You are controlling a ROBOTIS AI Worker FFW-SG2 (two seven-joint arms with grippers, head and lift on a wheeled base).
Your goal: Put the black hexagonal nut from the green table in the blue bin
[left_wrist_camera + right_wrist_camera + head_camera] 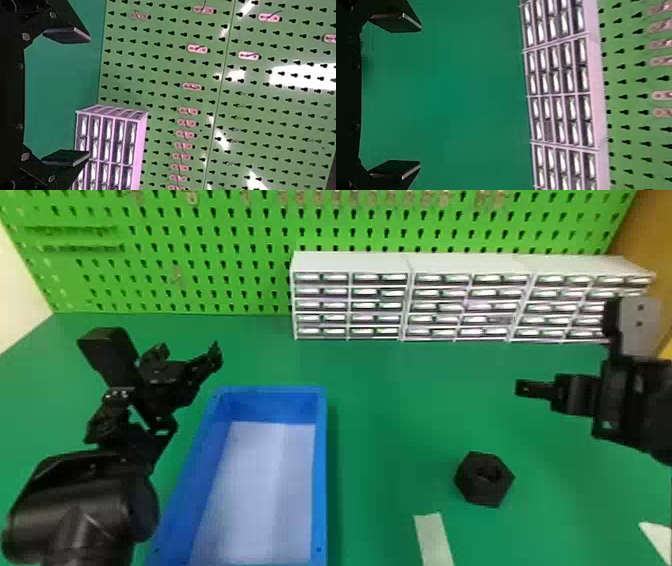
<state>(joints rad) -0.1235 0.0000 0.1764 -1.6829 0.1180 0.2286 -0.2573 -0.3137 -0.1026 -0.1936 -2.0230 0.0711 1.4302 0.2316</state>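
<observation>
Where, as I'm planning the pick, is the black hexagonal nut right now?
In the head view, the black hexagonal nut lies on the green table, right of the blue bin, just beyond the pale strip and to its right.

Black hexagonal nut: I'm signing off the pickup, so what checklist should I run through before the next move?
1. Black hexagonal nut on the green table, uncovered: ok.
2. Two-fingered black right gripper open: ok.
3. Right gripper at the nut: not ok, it hangs away from it.
4. Nut fits between the right fingers: cannot tell.
5. Blue rectangular bin open-topped, left of the nut: ok.
6. Two-fingered black left gripper away from the nut: ok.
</observation>
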